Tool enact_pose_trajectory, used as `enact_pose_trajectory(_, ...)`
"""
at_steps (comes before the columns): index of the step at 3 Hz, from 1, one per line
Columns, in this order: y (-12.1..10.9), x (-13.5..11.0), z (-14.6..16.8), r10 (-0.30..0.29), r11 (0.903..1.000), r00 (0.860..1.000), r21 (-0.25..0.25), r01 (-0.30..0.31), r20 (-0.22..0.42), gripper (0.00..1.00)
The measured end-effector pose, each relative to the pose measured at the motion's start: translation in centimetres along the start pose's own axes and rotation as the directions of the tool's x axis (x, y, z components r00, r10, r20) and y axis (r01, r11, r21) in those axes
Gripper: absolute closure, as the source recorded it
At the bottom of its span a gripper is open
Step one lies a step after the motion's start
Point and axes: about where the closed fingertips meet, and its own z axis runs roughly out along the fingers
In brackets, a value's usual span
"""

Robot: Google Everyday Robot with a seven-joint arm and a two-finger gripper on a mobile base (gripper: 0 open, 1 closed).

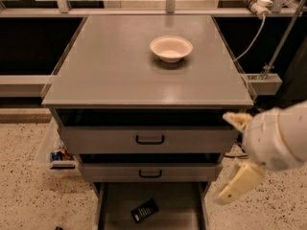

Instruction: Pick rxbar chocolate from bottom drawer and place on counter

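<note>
The rxbar chocolate [144, 210], a small black wrapped bar with pale print, lies flat on the floor of the bottom drawer [175, 200], which is pulled out at the foot of the cabinet. The counter [124, 75] is the grey top above it. My gripper [231, 152] hangs at the right of the cabinet, level with the two upper drawers. Its two cream fingers [238, 182] are spread apart with nothing between them. It is up and to the right of the bar, well apart from it.
A white bowl [171, 48] stands on the back half of the counter. The two upper drawers [149, 139] with black handles are slightly ajar. A clear box with small items [56, 153] sits on the floor at the left. Cables and a rail run at the right.
</note>
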Motion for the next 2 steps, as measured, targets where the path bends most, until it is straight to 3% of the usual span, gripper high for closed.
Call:
enact_pose_trajectory(1, 4.3, -0.3, 8.3, 0.128, 0.9885, 0.979, -0.1, -0.114, 0.158, 0.0)
enact_pose_trajectory(2, 6.4, -0.6, 11.7, 0.186, 0.977, 0.965, -0.139, -0.162, 0.184, 0.0)
